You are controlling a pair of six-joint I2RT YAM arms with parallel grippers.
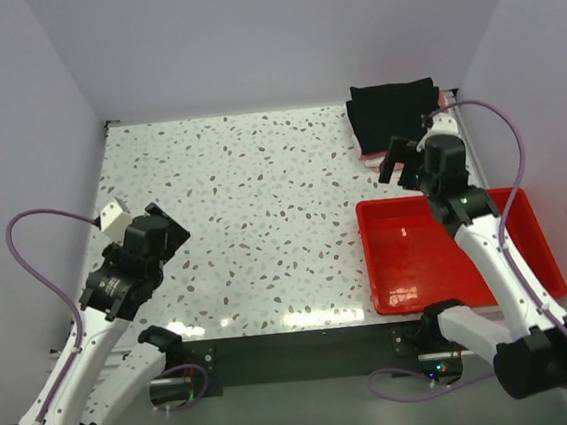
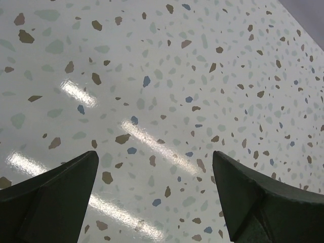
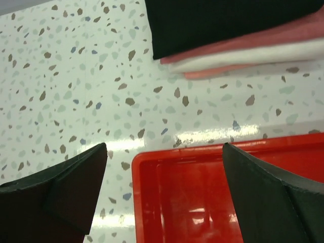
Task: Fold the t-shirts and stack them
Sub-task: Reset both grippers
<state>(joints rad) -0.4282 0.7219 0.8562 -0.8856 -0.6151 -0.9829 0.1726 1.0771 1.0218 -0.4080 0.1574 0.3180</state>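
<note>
**Left hand** (image 2: 155,161): fingers spread wide, nothing between them. Only bare speckled table (image 2: 167,76) lies under and ahead of it.

**Right hand** (image 3: 164,147): fingers wide apart, holding nothing. It hangs over the far rim of the red tray (image 3: 152,161).

**Black t-shirt** (image 3: 228,20): folded, on the table just beyond the right hand, top of the pile.

**Salmon-pink t-shirt** (image 3: 288,36): folded, directly under the black.

**White t-shirt** (image 3: 263,53): folded, under that pink layer, with another pink edge below it.

The pile lies well apart from the left hand, far to its right.
</note>
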